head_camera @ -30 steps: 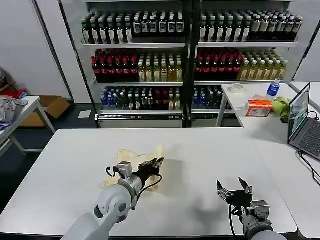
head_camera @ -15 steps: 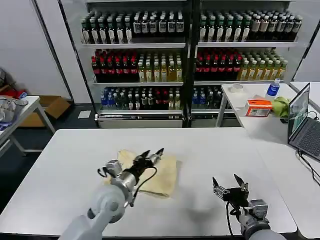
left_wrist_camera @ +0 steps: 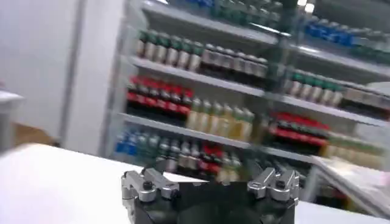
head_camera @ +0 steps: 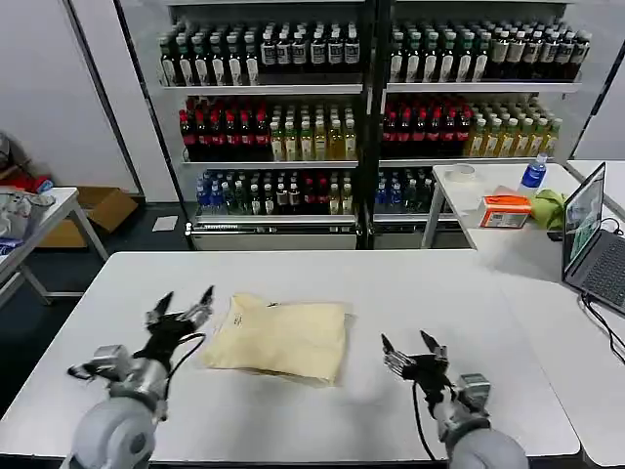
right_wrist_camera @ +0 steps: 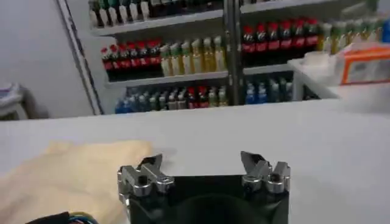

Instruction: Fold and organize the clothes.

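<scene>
The cream T-shirt [head_camera: 281, 337] lay folded into a rough rectangle on the white table [head_camera: 410, 283], near the middle and a little toward the robot's left, its neck label at the left end. A second earlier it had been a bunched heap under the left gripper [head_camera: 182, 308]; half a second earlier that gripper was above the already flattened cloth. Now the left gripper had drawn off to the left, just beside the shirt's edge and apart from it, fingers spread wide and holding nothing. The right gripper [head_camera: 411, 351] was moving left near the table's front edge, to the right of the shirt and apart from it, fingers also wide and empty.
</scene>
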You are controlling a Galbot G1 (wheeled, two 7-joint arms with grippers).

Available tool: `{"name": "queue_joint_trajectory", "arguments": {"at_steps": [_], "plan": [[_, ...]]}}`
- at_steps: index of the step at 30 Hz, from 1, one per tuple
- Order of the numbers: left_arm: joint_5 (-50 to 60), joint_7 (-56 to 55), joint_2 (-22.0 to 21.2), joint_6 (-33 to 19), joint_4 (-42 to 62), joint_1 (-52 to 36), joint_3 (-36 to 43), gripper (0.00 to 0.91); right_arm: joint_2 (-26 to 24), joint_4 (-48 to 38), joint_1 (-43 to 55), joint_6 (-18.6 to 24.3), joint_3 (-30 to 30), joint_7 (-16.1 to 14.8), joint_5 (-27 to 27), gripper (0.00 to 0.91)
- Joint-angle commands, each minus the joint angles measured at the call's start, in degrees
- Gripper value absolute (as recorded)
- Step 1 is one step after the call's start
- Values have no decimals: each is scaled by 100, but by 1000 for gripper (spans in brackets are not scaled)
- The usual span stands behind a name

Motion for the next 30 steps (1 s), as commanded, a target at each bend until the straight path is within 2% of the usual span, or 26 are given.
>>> {"name": "queue_joint_trajectory", "arguments": {"at_steps": [1,8,17,25,27,28,29,30], "plan": [[549,80,-231,-312,-440,1488,-1611,907,729,-1194,1550,-331,-935,220,2179,907],[550,87,-335,-310,-533,1511,-1591,907,1130,-2059,2174,-404,-962,299,2751,907],[540,92,-357,-288,-565,1532,-1590,907,1302,-2583,2296,-404,-935,260,2884,907],[480,98,-349,-261,-628,1536,-1609,907,1474,-2643,2237,-426,-1030,328,2914,907],[469,103,-351,-252,-640,1544,-1605,907,1475,-2646,2234,-417,-1028,353,2933,705],[471,106,-353,-251,-640,1547,-1600,907,1466,-2651,2236,-408,-1026,361,2946,423],[470,107,-355,-249,-640,1547,-1596,907,1450,-2651,2232,-391,-1021,357,2966,262],[469,110,-362,-248,-638,1547,-1591,907,1439,-2644,2226,-379,-1017,359,2983,30]]}}
